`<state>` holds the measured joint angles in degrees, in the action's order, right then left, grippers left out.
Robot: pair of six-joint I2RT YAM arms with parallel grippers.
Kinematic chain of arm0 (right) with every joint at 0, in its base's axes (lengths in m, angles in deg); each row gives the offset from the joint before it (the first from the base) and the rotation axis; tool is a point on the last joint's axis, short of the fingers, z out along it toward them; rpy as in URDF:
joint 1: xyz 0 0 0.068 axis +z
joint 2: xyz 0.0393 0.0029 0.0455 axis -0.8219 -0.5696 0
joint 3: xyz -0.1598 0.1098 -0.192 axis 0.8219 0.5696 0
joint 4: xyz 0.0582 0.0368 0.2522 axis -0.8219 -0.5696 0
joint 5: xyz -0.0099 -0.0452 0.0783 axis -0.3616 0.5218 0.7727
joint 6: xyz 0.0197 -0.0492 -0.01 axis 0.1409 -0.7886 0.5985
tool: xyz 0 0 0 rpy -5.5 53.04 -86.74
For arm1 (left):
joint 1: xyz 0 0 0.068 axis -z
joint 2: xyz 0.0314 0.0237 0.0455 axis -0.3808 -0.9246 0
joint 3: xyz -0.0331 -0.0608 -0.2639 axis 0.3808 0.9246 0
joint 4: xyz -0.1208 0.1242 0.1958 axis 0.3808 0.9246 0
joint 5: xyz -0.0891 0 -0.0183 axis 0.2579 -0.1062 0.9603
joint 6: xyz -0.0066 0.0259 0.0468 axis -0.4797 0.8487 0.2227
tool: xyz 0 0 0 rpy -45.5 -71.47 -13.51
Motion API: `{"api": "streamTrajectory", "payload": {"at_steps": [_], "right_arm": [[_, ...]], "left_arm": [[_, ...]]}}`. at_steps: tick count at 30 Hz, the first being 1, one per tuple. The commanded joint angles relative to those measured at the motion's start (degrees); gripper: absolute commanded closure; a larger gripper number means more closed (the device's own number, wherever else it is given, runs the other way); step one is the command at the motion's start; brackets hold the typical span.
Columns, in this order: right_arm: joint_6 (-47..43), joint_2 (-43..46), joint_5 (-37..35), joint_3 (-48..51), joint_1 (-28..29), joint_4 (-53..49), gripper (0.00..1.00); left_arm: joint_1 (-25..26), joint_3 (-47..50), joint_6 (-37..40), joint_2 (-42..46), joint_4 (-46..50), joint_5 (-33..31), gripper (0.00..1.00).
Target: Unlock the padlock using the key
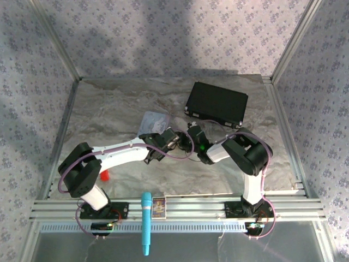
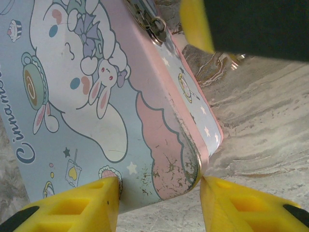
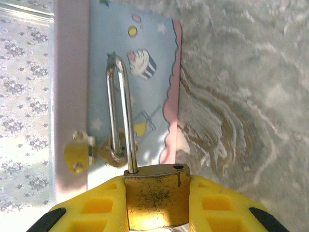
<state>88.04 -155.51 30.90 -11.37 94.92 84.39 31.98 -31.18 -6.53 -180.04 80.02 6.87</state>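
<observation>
right gripper: clamped on the brass padlock body, yellow pads tight on both sides
padlock spot: hanging off the hasp at the tin edge
progress: looks popped already tbh, shackle has one leg out and there's an empty hole on top of the body; it's still threaded through the hasp, so sliding it off is what's left
key: can't tell where it is
left gripper: looks pinched on the tin's corner, steadying it
tin: lid down, contents hidden
black case: shut at the back, same story
</observation>
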Motion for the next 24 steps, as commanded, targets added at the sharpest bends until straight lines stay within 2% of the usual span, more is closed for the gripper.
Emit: {"api": "streamTrajectory", "payload": {"at_steps": [1, 11, 17, 24], "right_arm": [[0.6, -1.9, 0.8, -2.7, -0.9, -0.2, 0.98], [-0.1, -2.2, 2.7, -1.5, -2.1, -3.4, 0.98], [-5.5, 0.0, 6.1, -2.3, -2.8, -19.2, 0.98], [-14.7, 6.2, 3.7, -1.4, -4.6, -38.7, 0.96]], "left_arm": [[-0.2, 0.8, 0.0, -1.0, 3.8, 6.0, 0.53], [-0.3, 0.5, -1.3, 0.0, 4.3, 5.4, 0.53], [-1.7, -0.1, -4.3, 1.7, 5.8, 0.5, 0.51], [-2.1, -0.6, -9.9, 2.4, 7.0, -9.0, 0.43]]}}
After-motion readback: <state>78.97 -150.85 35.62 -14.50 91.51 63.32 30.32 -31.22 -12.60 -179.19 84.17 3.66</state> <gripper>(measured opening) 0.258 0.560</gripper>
